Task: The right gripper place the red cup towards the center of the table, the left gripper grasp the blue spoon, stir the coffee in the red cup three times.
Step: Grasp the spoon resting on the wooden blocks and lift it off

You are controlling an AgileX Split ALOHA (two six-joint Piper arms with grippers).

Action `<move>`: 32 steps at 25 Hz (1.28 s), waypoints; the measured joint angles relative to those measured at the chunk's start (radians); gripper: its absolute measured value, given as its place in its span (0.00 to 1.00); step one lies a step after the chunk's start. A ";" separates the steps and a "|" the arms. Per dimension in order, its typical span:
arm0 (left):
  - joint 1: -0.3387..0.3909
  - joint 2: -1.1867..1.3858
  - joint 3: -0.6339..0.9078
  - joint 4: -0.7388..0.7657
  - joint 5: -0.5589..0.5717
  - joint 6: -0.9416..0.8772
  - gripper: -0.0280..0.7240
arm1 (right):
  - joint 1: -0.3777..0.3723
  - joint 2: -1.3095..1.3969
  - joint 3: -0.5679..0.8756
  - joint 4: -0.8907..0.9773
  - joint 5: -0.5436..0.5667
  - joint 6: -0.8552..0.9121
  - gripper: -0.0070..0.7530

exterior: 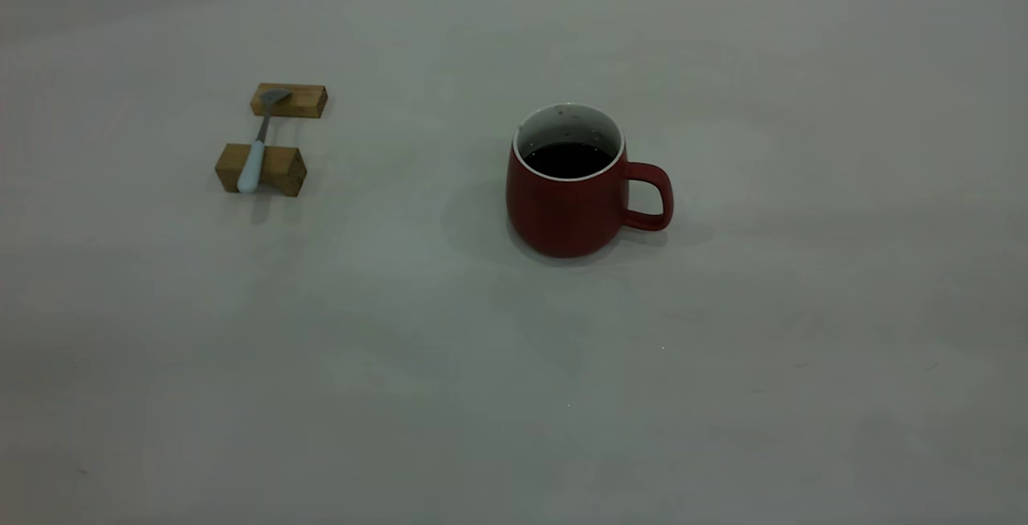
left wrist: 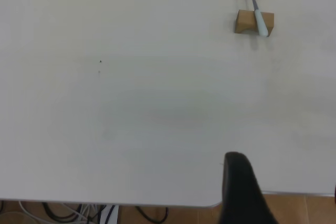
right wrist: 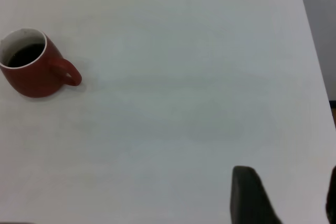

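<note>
The red cup [exterior: 566, 208] stands upright near the middle of the table [exterior: 763, 364], its handle pointing right, with dark coffee [exterior: 568, 160] inside. It also shows far off in the right wrist view as the red cup [right wrist: 31, 77] with coffee [right wrist: 23, 55]. The blue spoon [exterior: 250, 170] lies bridged across two wooden blocks at the left; the left wrist view shows the blue spoon [left wrist: 260, 24] far off. Neither arm appears in the exterior view. My left gripper [left wrist: 286, 192] is open and holds nothing, back at the table's edge. My right gripper [right wrist: 289, 195] is open and holds nothing, far from the cup.
The two wooden blocks [exterior: 289, 99] [exterior: 277, 170] carry the spoon's bowl and handle. In the left wrist view the table's near edge [left wrist: 157, 203] shows, with cables [left wrist: 79, 214] and brown floor below. The table's side edge [right wrist: 315, 77] runs along the right wrist view.
</note>
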 joint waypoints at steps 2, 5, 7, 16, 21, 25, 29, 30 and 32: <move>0.000 0.000 0.000 0.000 0.000 0.000 0.70 | 0.000 0.000 0.000 0.000 0.000 0.000 0.47; 0.000 0.000 0.000 0.000 0.000 0.000 0.70 | 0.000 0.000 0.000 0.000 0.000 0.000 0.42; 0.000 0.000 0.000 0.000 0.000 -0.002 0.70 | 0.000 0.000 0.000 0.000 0.000 0.000 0.39; 0.000 0.286 -0.094 0.001 -0.095 -0.026 0.87 | 0.000 0.000 0.000 0.000 0.000 0.000 0.31; 0.000 0.630 -0.146 -0.003 -0.272 -0.056 0.93 | 0.000 0.000 0.000 0.000 0.000 0.000 0.31; 0.000 0.900 -0.197 -0.025 -0.402 -0.071 0.93 | 0.000 0.000 0.000 0.000 0.000 0.000 0.32; 0.000 1.138 -0.232 -0.060 -0.522 -0.073 0.93 | 0.000 0.000 0.000 0.000 0.000 0.000 0.32; 0.000 1.194 -0.240 -0.075 -0.551 -0.073 0.93 | 0.000 0.000 0.000 0.000 0.000 0.000 0.32; 0.000 1.302 -0.257 -0.099 -0.596 -0.073 0.93 | 0.000 0.000 0.000 0.000 0.000 0.000 0.32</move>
